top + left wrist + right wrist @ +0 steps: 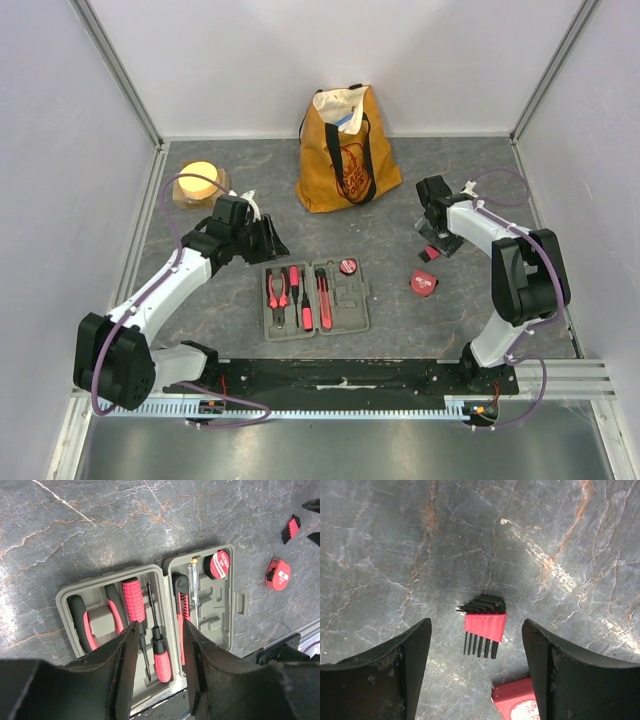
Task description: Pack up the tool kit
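Note:
The light-grey tool case [355,318] lies open on the table, also in the left wrist view [62,597]. In it sit red-and-black pliers [87,622], two screwdrivers [132,600], a knife [182,605], a clear tester [192,582] and a round red tape roll [219,563]. My left gripper [159,625] is open and empty, above the case's far edge [265,240]. A red tape measure [424,283] lies right of the case. A red-holdered hex key set [485,622] lies on the table. My right gripper [476,623] hangs open above it, empty [438,245].
A mustard-yellow tote bag [345,150] stands at the back centre. A round yellow-topped tan block [200,185] sits at the back left. The tape measure's corner [515,700] shows just near the hex keys. Grey walls close in three sides.

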